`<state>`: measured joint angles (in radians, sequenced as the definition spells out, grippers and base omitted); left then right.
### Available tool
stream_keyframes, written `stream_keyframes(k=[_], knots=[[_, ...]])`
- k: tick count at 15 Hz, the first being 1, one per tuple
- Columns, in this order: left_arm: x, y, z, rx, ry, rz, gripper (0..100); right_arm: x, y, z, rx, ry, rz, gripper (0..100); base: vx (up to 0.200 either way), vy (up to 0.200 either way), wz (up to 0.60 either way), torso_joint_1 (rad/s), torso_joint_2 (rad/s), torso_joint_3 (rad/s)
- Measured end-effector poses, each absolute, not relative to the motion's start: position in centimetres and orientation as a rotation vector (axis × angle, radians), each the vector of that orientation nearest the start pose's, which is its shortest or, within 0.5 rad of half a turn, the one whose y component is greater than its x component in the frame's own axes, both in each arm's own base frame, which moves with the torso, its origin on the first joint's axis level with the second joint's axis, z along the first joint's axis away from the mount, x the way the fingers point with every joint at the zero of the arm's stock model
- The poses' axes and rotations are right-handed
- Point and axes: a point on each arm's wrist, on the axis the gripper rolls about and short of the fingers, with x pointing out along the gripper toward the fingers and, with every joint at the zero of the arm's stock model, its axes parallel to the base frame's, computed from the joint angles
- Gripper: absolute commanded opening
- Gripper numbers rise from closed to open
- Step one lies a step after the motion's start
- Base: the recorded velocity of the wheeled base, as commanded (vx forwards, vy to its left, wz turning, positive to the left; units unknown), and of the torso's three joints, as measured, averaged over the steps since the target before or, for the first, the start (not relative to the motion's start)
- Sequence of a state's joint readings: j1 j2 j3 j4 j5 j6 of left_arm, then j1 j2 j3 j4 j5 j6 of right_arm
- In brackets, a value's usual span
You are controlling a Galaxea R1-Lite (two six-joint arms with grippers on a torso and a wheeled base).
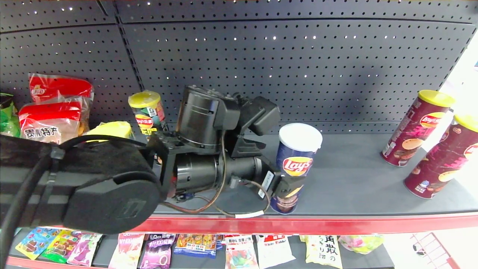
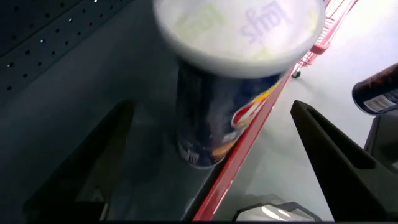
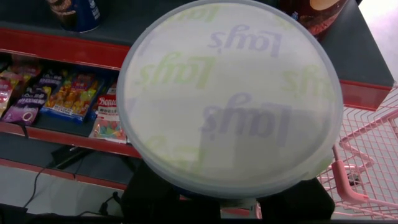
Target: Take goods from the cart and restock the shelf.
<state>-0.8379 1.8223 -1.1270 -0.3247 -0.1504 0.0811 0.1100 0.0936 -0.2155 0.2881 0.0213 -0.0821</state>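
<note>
Matt metal shelf (image 1: pixel 354 179), glossy can (image 1: pixel 297 151)

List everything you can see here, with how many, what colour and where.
shelf: 1, grey, red front edge
blue can: 1, blue, white lid, upright near the shelf's front edge
white-lid can: 1, seen from above, out in front of the shelf
maroon cans: 2, maroon, yellow lids, shelf's right end
yellow-lid can: 1, dark, shelf's back, left of the blue can
red bags: 2, red, shelf's left end
green bag: 1, green, far left
packs: many, mixed colours, below the shelf
cart: 1, pink, on the floor before the shelf
left gripper: 1, black, open around the blue can
</note>
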Motion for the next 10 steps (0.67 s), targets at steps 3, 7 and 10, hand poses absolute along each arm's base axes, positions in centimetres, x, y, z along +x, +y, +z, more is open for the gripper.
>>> stream_keyframes(k=[3, 7, 10], knots=[[22.1, -24.9, 20.4, 0.204, 0.324, -0.988, 100, -3.4, -0.3, 10.8, -0.09, 0.156, 0.139, 0, 0.0, 0.0, 0.0, 0.0, 0.0, 0.0], [18.8, -21.1, 20.1, 0.216, 0.35, -0.96, 100, -3.4, -0.3, 11.2, -0.091, 0.152, 0.164, 0, 0.0, 0.0, 0.0, 0.0, 0.0, 0.0], [15.1, -16.8, 20.2, 0.221, 0.331, -0.886, 100, -3.1, -0.2, 12.7, -0.089, 0.158, 0.237, 0, 0.0, 0.0, 0.0, 0.0, 0.0, 0.0]])
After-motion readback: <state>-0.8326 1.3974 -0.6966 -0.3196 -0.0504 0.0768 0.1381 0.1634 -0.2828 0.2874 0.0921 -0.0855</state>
